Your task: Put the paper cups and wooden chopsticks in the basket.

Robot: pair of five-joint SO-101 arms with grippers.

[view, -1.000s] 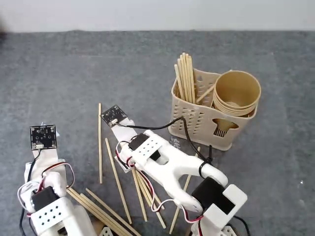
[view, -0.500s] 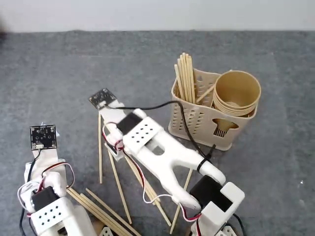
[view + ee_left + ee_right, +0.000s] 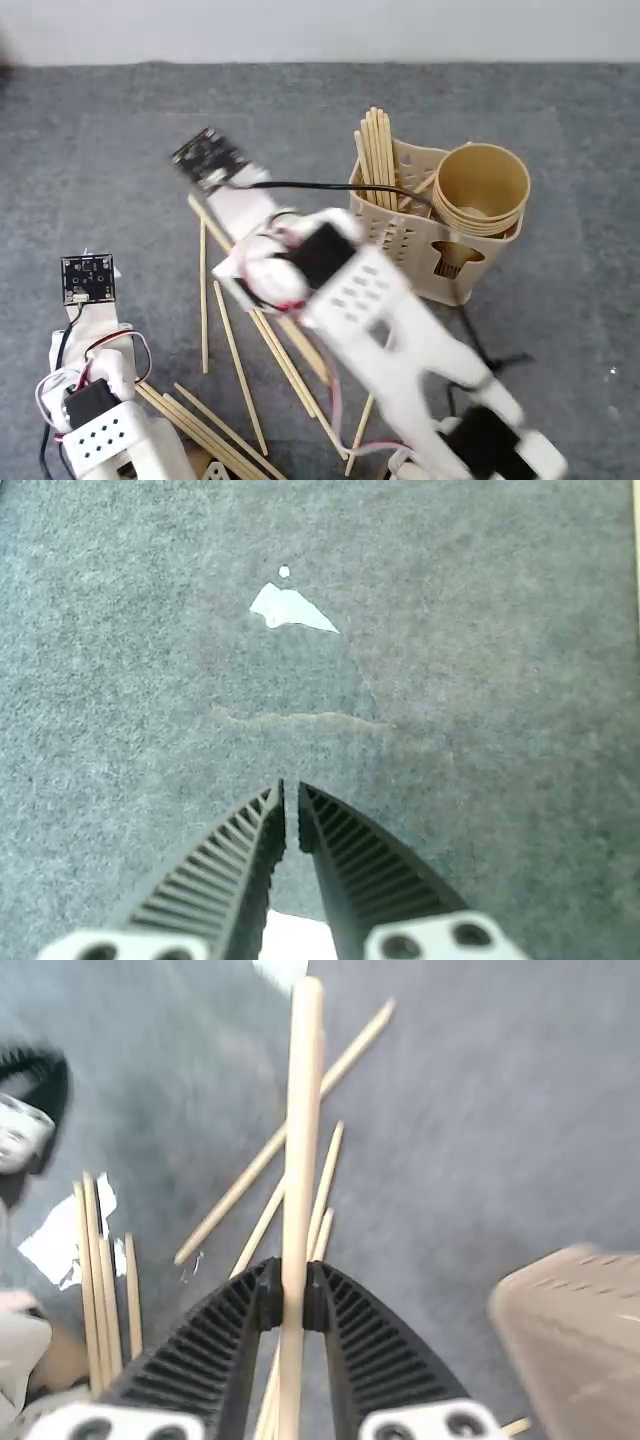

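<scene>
My right gripper (image 3: 290,1295) is shut on a wooden chopstick (image 3: 300,1110), which runs lengthwise out past the fingertips. From above, this chopstick (image 3: 205,218) slants out from under the right arm (image 3: 360,300), left of the beige basket (image 3: 400,245). The basket holds stacked paper cups (image 3: 484,190) and an upright bundle of chopsticks (image 3: 376,155). Several loose chopsticks (image 3: 240,370) lie on the grey mat between the arms. My left gripper (image 3: 291,795) is shut on nothing, above bare mat at the near left.
More loose chopsticks (image 3: 200,420) lie beside the left arm's base (image 3: 90,420). A basket corner (image 3: 570,1310) shows in the right wrist view. A white scrap (image 3: 290,608) lies on the mat ahead of the left gripper. Grey mat spreads far left and right.
The right arm has risen, lifting the gripped chopstick off the pile. The left arm has not moved.
</scene>
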